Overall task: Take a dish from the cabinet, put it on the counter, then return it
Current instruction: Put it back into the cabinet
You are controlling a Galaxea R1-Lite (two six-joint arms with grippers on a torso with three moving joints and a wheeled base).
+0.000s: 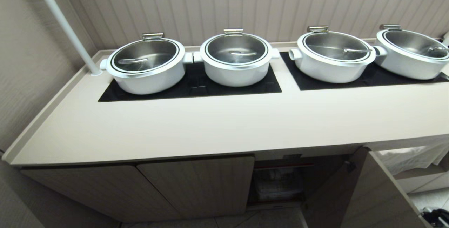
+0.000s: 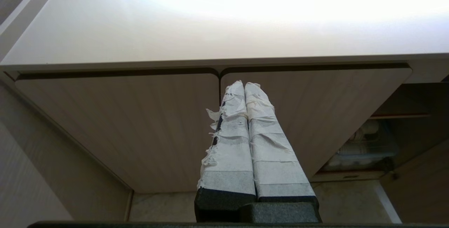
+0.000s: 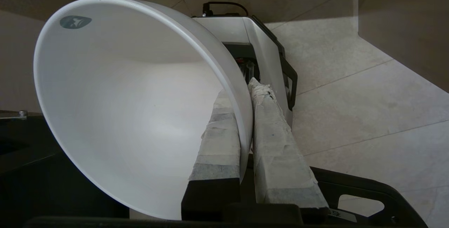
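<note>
The dish (image 3: 122,108), a plain white bowl, hangs tilted on its side over the tiled floor. My right gripper (image 3: 242,91) is shut on its rim, one taped finger inside the bowl and one outside. This gripper and the dish do not show in the head view. The beige counter (image 1: 210,122) stretches across in front of me. Below it the cabinet (image 1: 196,182) has two ribbed doors closed and one door (image 1: 350,193) swung open at the right. My left gripper (image 2: 244,86) is shut and empty, parked in front of the closed doors (image 2: 140,122).
Several white glass-lidded pots (image 1: 235,58) stand on black cooktop panels at the back of the counter. A white pole (image 1: 63,21) rises at the far left. A clear bin (image 1: 279,184) sits inside the open compartment. A cloth-draped shelf (image 1: 414,158) lies at the right. My base (image 3: 259,45) is below the dish.
</note>
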